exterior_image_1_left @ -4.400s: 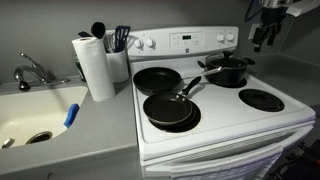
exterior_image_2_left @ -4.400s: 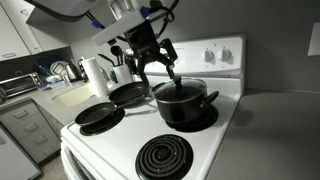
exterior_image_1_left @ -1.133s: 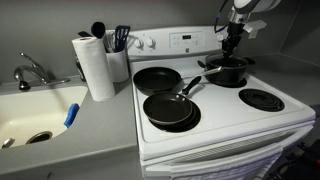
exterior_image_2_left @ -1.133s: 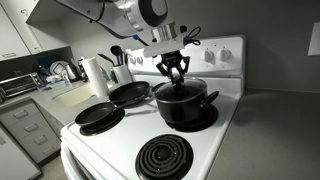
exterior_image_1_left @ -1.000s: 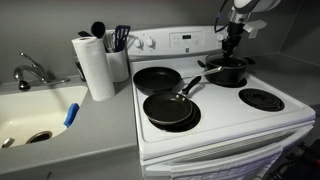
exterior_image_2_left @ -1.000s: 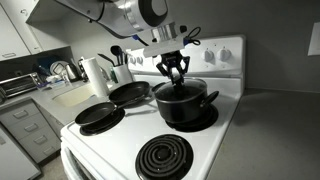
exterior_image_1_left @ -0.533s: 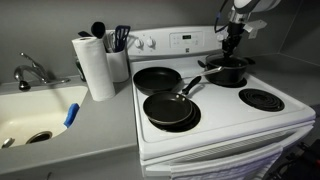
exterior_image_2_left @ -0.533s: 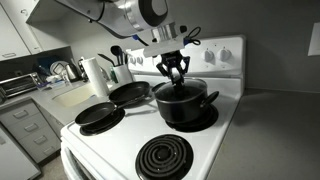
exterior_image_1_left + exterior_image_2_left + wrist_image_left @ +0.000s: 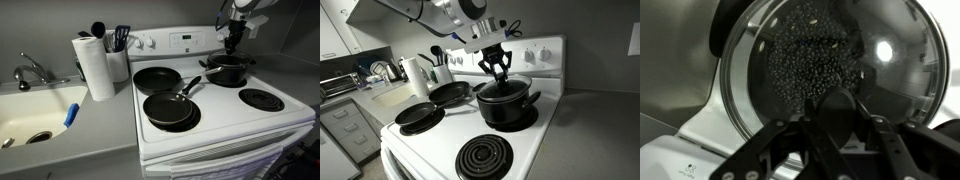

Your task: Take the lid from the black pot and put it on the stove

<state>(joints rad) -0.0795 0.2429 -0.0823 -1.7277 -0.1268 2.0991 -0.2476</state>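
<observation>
The black pot (image 9: 228, 72) (image 9: 506, 105) stands on the back burner of the white stove (image 9: 225, 125) (image 9: 430, 140). The clear glass lid (image 9: 830, 60) (image 9: 503, 86) fills the wrist view, its metal rim round a see-through dome with dark beans showing below. My gripper (image 9: 840, 118) (image 9: 498, 72) (image 9: 233, 47) comes down from above and is shut on the lid's dark centre knob (image 9: 840, 108). In an exterior view the lid hangs just above the pot's rim, still over the pot.
Two shallow black frying pans (image 9: 170, 108) (image 9: 157, 78) sit on the other burners beside the pot. One coil burner (image 9: 261, 99) (image 9: 483, 156) is bare. A paper towel roll (image 9: 94, 67), a utensil holder (image 9: 119, 60) and a sink (image 9: 35, 118) lie off to the side.
The gripper has risen slightly, taking the lid up off the pot's rim. Pans and pot stay where they were.
</observation>
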